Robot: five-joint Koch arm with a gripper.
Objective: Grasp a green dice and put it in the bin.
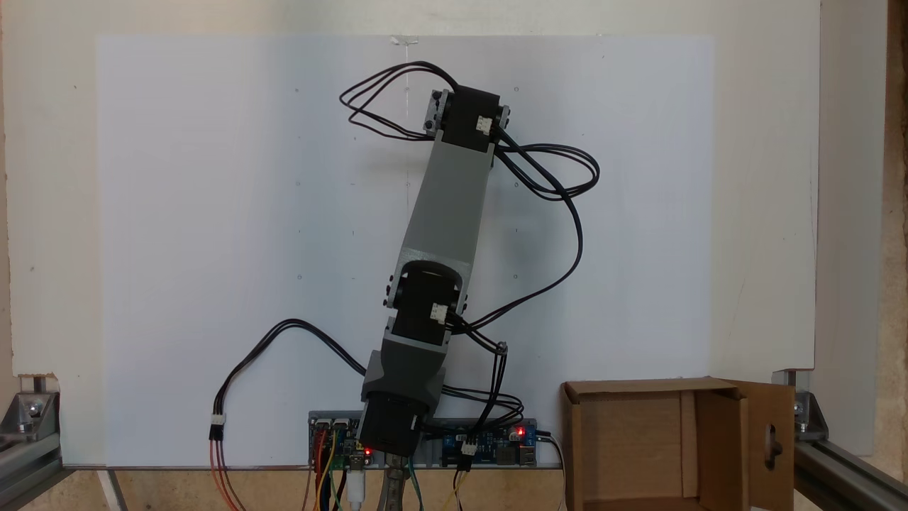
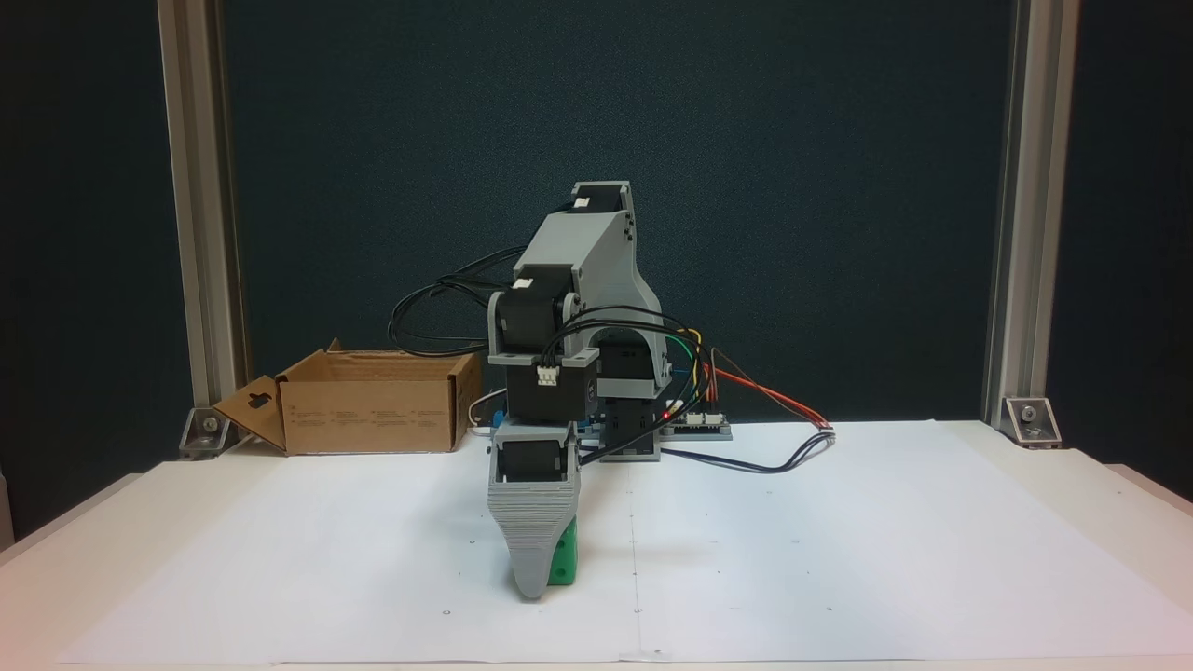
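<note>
In a fixed view from the front, nearest the camera, the gripper [image 2: 545,580] pointed straight down with its tip at the white paper sheet [image 2: 839,559] covering the counter [image 2: 1100,485]. One broad grey ribbed jaw faced the camera and hid the other behind it, so I could not tell whether the jaws were apart or pressed together. The green dice [image 2: 563,562] sat low against that jaw, peeking out on its right side, resting on or just above the paper; whether it was clamped could not be told. Above the gripper the grey arm [image 2: 587,252] folded up and back to its base, where the circuit boards [image 2: 694,421] showed a small red light and coloured wires trailed off to the right. Farther back on the left stood the bin [image 2: 373,410], open-topped, one flap with a handle hole splayed outward, well apart from the dice. In a fixed view from above, the arm [image 1: 447,206] reached up across the paper, and the bin [image 1: 716,440] sat at the lower right.
</note>
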